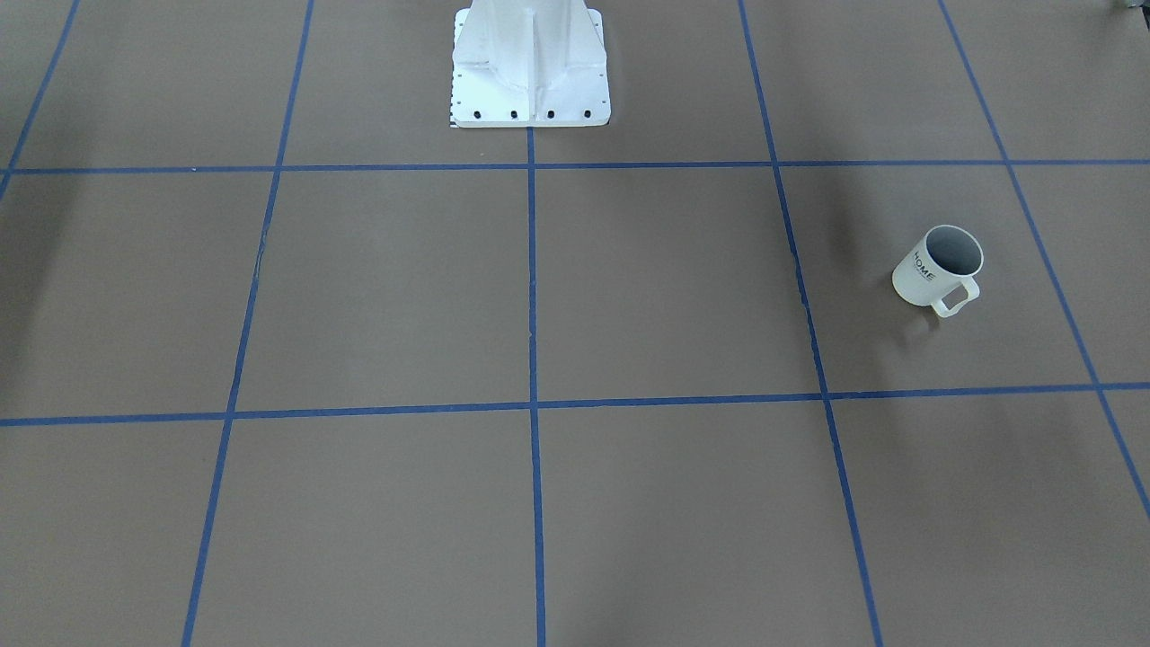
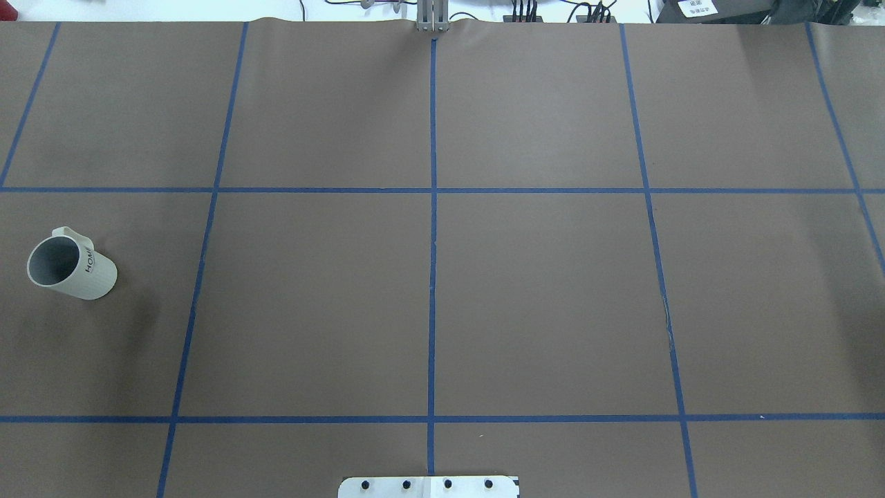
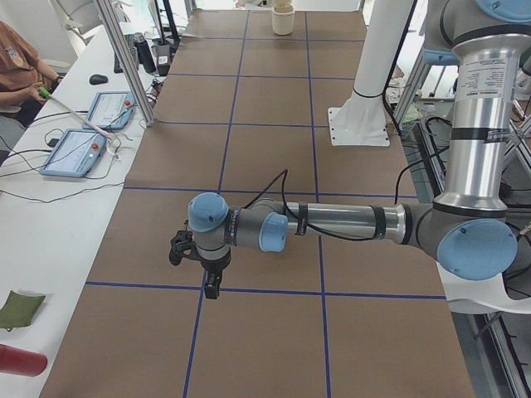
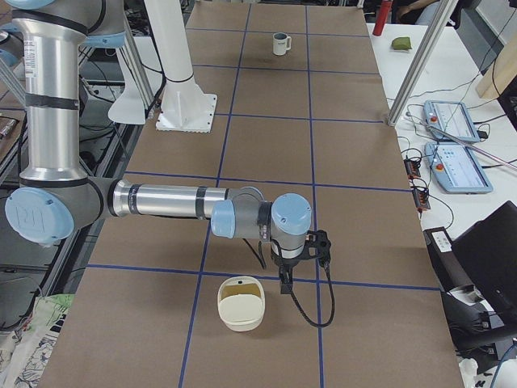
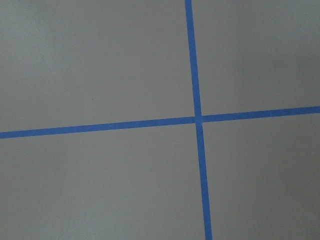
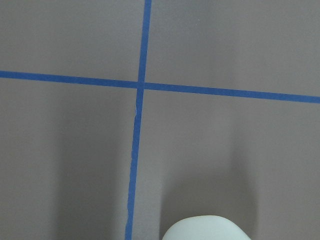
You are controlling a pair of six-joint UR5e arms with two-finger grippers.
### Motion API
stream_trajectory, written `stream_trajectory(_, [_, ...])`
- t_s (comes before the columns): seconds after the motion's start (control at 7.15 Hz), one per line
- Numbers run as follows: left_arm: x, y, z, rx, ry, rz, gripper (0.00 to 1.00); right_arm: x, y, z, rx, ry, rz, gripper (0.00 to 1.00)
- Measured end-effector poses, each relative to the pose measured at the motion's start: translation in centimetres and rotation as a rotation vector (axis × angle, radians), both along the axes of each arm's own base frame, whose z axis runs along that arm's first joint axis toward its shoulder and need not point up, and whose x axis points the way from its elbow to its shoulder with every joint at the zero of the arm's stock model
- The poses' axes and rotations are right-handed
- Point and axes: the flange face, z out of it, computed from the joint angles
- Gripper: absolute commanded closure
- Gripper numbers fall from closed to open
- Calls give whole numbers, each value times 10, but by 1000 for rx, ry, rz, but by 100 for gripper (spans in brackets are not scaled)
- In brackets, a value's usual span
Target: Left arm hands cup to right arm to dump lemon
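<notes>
The off-white "HOME" cup (image 1: 939,268) stands upright on the brown table, on the robot's left side. It also shows in the overhead view (image 2: 69,266) and far off in the exterior right view (image 4: 280,43). Its inside looks grey, and no lemon shows in any view. The left gripper (image 3: 212,288) hangs high over the table on the outstretched near arm. The right gripper (image 4: 284,284) hangs beside a cream container (image 4: 241,305). I cannot tell whether either gripper is open or shut. The left wrist view shows only table and blue tape.
The white pedestal base (image 1: 530,81) stands at the table's middle on the robot's side. The cream container also shows in the right wrist view (image 6: 205,229). Side desks hold tablets (image 3: 79,151) and cables, and an operator (image 3: 17,66) sits there.
</notes>
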Motion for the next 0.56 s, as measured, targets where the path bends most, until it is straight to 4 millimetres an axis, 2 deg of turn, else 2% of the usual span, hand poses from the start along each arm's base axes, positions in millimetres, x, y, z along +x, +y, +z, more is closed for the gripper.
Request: stream_trajectory(0.56, [-1,0,3,-18,-14,-19,0,0,-2,-2,-47,-1,57,0])
